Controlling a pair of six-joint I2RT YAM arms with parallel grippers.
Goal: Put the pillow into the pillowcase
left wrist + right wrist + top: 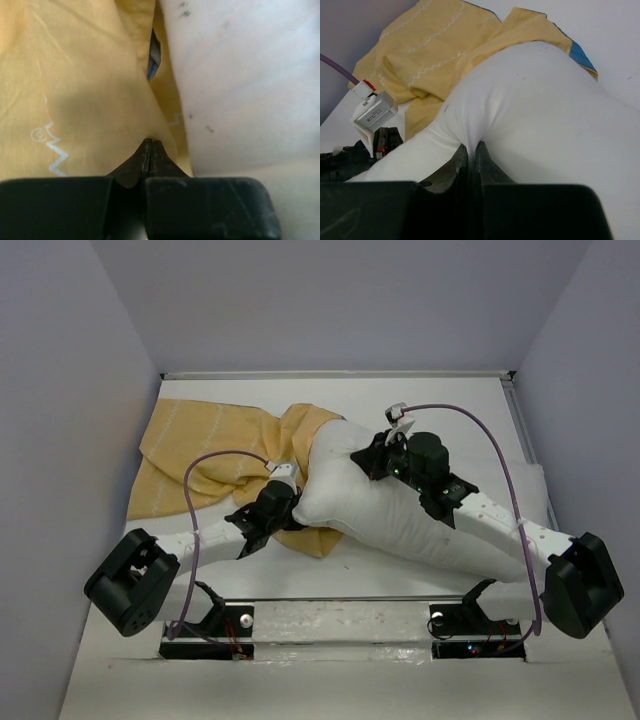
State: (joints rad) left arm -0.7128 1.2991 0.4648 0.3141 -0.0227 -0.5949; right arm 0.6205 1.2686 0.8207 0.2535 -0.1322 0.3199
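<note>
The pillow (pixel 400 515) lies plump and soft across the table (pixel 470 410), its far end meeting the thin, limp pillowcase (pixel 200 450) at far left. My right end effector (pixel 471 150) pinches a fold of the pillow, and my left end effector (pixel 150 145) is closed on the yellow hem. I judge both fabrics will slip easily, and the left wall crowds the case.

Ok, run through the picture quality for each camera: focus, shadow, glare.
Top external: sharp and evenly lit, with glare on the shiny strip near the bottom. Left wrist: the pillowcase looks soft and is shadowed around the left gripper, whose black body shows little detail. Right wrist: the pillow is bright, nearly washed out; the right gripper sits dark in the foreground.
</note>
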